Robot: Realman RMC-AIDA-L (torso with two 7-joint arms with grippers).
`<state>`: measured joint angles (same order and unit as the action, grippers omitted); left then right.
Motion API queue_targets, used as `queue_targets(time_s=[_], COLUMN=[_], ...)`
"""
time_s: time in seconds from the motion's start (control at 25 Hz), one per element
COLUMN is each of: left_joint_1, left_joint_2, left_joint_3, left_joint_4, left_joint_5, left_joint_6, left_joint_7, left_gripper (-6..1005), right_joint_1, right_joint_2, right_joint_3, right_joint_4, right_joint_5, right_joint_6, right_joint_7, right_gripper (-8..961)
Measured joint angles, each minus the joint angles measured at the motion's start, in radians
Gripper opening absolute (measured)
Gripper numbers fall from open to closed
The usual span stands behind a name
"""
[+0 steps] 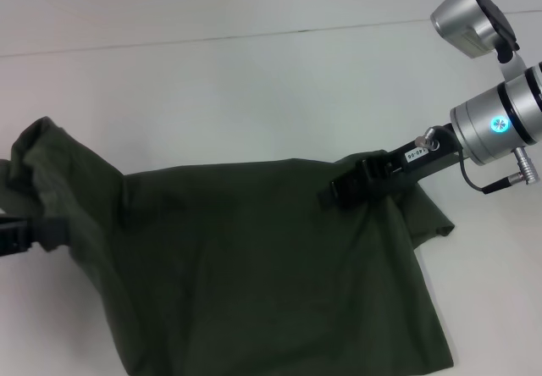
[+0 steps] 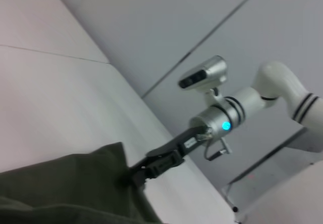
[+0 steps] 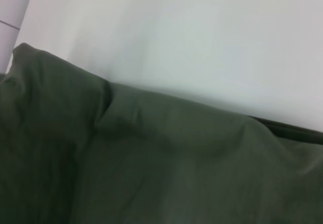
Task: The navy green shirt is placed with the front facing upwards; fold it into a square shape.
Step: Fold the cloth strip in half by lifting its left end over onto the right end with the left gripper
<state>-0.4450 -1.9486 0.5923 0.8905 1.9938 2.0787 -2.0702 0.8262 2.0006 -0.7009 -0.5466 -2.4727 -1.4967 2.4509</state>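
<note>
1. Shirt lies spread on the white surface.
2. Right gripper is half open at its far edge.
3. Left gripper grips the bunched left side.

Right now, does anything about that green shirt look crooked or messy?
Yes. The navy green shirt is not lying flat: its left side is bunched into a raised hump near the left gripper, and the right gripper is at its far edge. The far edge runs uneven across the white table.
</note>
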Motion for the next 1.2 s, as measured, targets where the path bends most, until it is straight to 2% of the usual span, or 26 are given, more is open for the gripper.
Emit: queue_targets(time_s=[0.24, 0.4, 0.68, 0.8, 1.04, 1.2], left_joint_1=[-0.004, -0.018, -0.11, -0.148, -0.175, -0.193], left_joint_2=[-0.014, -0.032, -0.066, -0.068, -0.061, -0.072], left_joint_3=[0.105, 0.179, 0.216, 0.219, 0.227, 0.246], left_joint_4=[-0.013, -0.02, -0.089, -0.121, -0.163, -0.18], left_joint_5=[-0.089, -0.146, -0.153, -0.137, -0.129, -0.128], left_joint_6=[-0.001, -0.004, -0.014, -0.028, -0.047, -0.047], left_joint_7=[0.0, -0.004, 0.005, 0.009, 0.013, 0.024], left_gripper=[7, 6, 6, 7, 7, 7], right_joint_1=[-0.003, -0.008, -0.016, -0.021, -0.047, -0.052], right_joint_2=[-0.001, -0.008, -0.018, -0.023, -0.037, -0.044], right_joint_3=[0.0, -0.002, -0.001, 0.0, 0.012, 0.027], right_joint_4=[0.0, -0.006, -0.007, -0.007, -0.009, -0.009], right_joint_5=[-0.001, -0.001, -0.002, -0.002, 0.001, 0.002], right_joint_6=[0.0, -0.002, -0.006, -0.01, -0.013, -0.012], right_joint_7=[0.001, 0.011, 0.014, 0.014, 0.014, 0.014], right_gripper=[473, 472, 472, 472, 472, 471])
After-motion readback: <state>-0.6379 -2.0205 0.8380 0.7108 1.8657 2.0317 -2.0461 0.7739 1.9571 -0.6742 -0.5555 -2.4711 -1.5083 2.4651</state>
